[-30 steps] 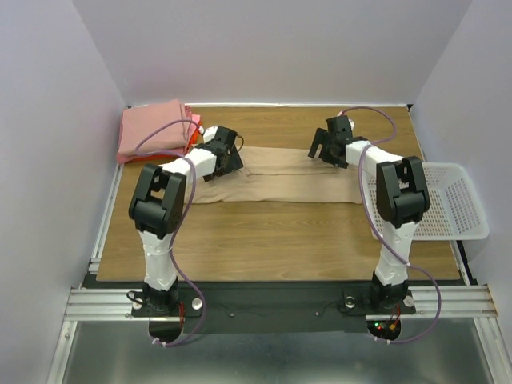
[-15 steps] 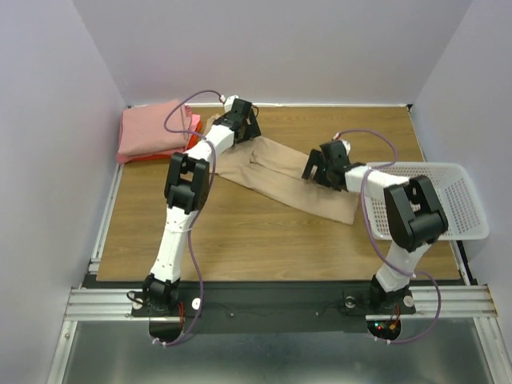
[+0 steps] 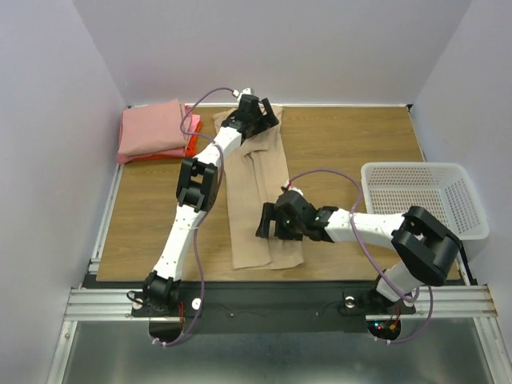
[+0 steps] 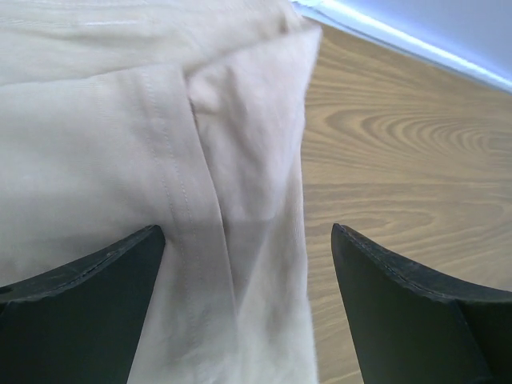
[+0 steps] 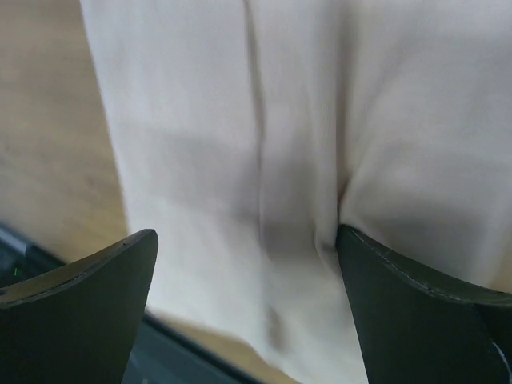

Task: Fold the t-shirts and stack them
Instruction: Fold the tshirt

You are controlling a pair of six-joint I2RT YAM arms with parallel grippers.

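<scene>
Doing right now: my read is you're lining up the tan t-shirt (image 3: 254, 204) for its next fold, probably end over end.
Shirt spot: it's lying as a long narrow strip down the middle of the table (image 3: 352, 144), running from the far edge toward the near edge.
Left claw: the left gripper (image 3: 258, 120) is sitting over the far end of the strip. In the wrist view its fingers (image 4: 96, 280) are spread wide, with a stitched seam and a cloth edge between them, and they're pinching nothing. I can't tell if the tips are touching the cloth.
Right claw: the right gripper (image 3: 270, 222) is hanging over the near half, also spread wide with only flat cloth between the fingers (image 5: 416, 296), so it isn't gripping anything.
Doing it well: you're wanting both claws grabbing all the layers at matching corners of one end. The near end looks a bit uneven to me, so I'd be squaring that up first.
Stack: the folded shirts (image 3: 152, 130), pink on top with orange-red peeking out, are waiting in the far left corner, close beside the strip's far end.
Basket: the white mesh basket (image 3: 464, 210) is sitting off to the right, out of your way.
</scene>
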